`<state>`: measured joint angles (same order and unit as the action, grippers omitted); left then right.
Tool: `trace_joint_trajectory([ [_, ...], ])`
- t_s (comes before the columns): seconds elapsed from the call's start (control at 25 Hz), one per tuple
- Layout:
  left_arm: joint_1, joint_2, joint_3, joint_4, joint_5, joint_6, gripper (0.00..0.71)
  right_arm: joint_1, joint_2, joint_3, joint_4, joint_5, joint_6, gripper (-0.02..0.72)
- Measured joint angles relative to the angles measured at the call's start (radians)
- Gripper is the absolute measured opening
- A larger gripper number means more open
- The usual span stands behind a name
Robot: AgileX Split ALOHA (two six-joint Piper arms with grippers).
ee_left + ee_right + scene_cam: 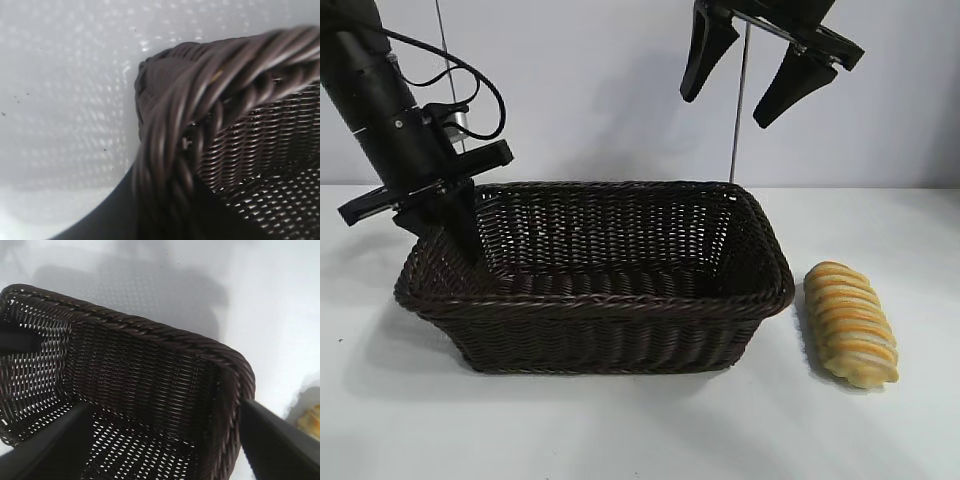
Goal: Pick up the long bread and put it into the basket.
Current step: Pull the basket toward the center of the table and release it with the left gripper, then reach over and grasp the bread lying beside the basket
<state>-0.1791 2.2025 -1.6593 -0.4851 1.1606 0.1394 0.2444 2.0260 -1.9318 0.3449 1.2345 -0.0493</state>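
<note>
The long bread, a golden loaf with orange and cream stripes, lies on the white table just right of the basket. A sliver of the long bread shows in the right wrist view, beyond the basket's corner. My left gripper is at the basket's left end with one finger inside and one outside. In the left wrist view the braided rim runs between its fingers, which lie against it. My right gripper hangs open and empty high above the basket's right half.
White tabletop stretches in front of and to the right of the basket. A thin metal rod stands behind the basket. Cables loop off the left arm. The basket holds nothing.
</note>
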Motion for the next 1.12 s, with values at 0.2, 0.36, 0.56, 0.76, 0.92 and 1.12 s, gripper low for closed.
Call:
trace_joint_trajectory([
  [0.2,0.000,0.000,0.000,-0.009,0.006,0.000,0.442,0.000,0.000,0.000,0.000,0.000,0.000,0.579],
  [0.36,0.000,0.000,0.000,-0.009,0.021,0.001,0.474,0.000,0.000,0.000,0.000,0.000,0.000,0.579],
  [0.56,0.000,-0.024,0.000,-0.001,0.027,0.001,0.480,0.000,0.000,0.000,0.000,0.000,0.000,0.579],
  [0.76,0.000,-0.082,0.000,-0.001,0.038,0.001,0.480,0.000,0.000,0.000,0.000,0.001,0.000,0.579],
  [0.92,0.000,-0.133,0.000,0.005,0.041,0.001,0.481,0.000,0.000,0.000,0.000,0.001,0.000,0.579],
  [1.12,0.000,-0.208,0.000,0.004,0.048,0.001,0.481,0.000,0.000,0.000,0.000,0.001,0.000,0.579],
])
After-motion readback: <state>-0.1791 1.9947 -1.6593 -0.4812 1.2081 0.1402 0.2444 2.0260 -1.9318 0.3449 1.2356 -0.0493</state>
